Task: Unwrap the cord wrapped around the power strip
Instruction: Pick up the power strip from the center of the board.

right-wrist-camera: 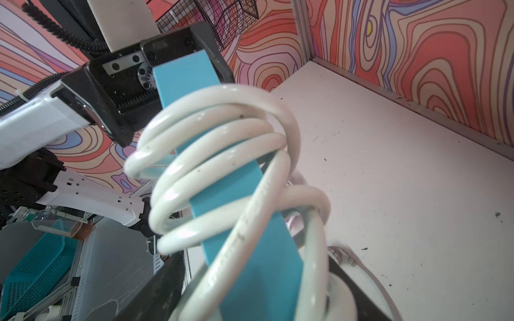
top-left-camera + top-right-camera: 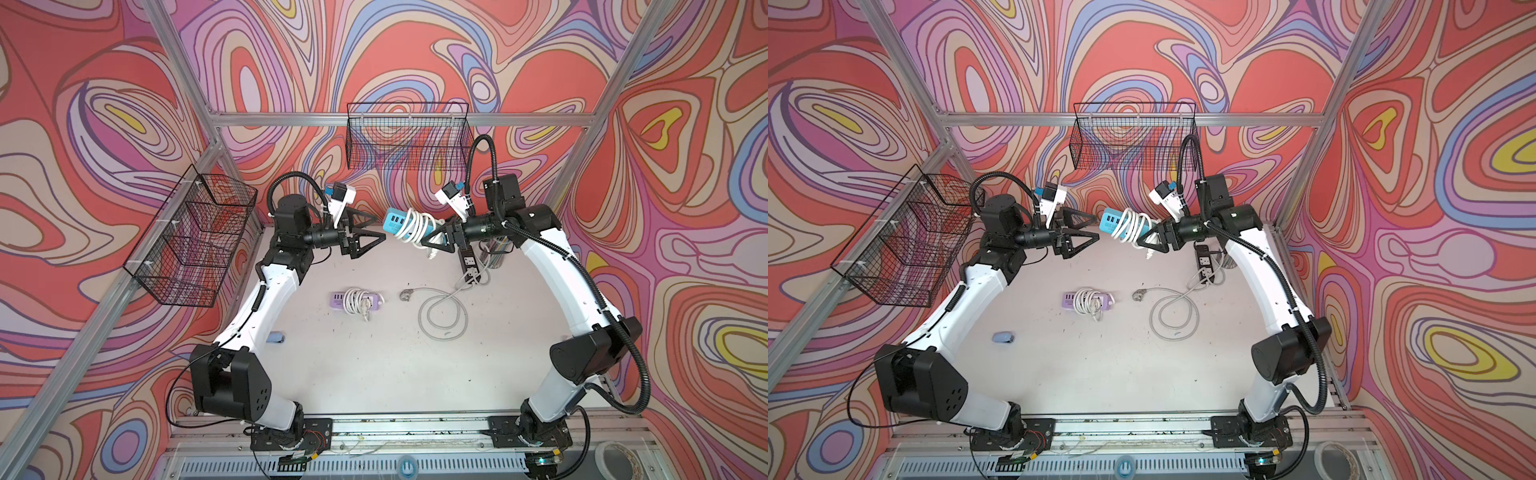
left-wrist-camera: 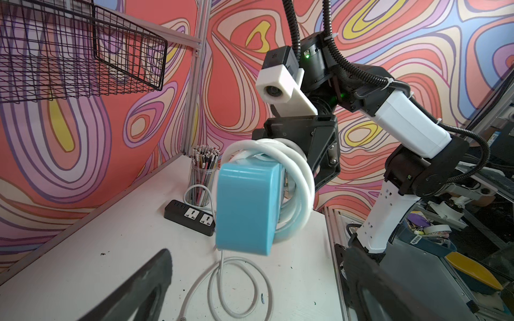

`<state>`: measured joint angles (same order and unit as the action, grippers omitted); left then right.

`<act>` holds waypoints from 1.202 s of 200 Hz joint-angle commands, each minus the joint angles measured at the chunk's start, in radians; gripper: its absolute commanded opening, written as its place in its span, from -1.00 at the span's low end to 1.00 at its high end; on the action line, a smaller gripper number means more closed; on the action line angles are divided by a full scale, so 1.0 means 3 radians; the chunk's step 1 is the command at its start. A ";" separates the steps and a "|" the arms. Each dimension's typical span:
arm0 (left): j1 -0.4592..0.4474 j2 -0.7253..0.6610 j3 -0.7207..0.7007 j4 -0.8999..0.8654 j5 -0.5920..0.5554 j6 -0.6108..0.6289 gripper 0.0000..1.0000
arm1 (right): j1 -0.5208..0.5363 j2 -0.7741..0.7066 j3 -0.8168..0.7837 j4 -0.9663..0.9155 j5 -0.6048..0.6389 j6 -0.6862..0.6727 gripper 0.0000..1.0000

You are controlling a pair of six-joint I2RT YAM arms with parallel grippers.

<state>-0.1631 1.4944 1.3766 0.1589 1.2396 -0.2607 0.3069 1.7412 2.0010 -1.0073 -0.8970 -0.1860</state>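
The blue power strip (image 2: 392,219) is hanging in the air over the far part of the table (image 2: 374,365), its thick white cord (image 2: 417,226) winding around it in several loose turns. The right gripper (image 2: 434,236) is clamping one end; the left gripper (image 2: 380,228) is hovering near the other end, jaws spread apart. I am counting three strips: the purple strip (image 2: 336,299), also wrapped, and the black strip (image 2: 467,258) with loose grey cord (image 2: 420,318) are lying on the table

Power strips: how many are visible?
3. The blue power strip is held in the right gripper; the purple power strip lies centrally on the table; the black power strip lies near the right arm.
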 commanded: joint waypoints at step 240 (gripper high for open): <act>-0.0202 0.0058 0.0172 0.0046 0.0254 -0.0109 -0.38 | 0.0340 0.0288 0.0664 -0.0318 0.0160 -0.0292 0.17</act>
<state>-0.1787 1.5013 1.3945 0.1913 1.2819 -0.3069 0.3809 1.8046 2.1487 -1.1484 -0.8528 -0.2581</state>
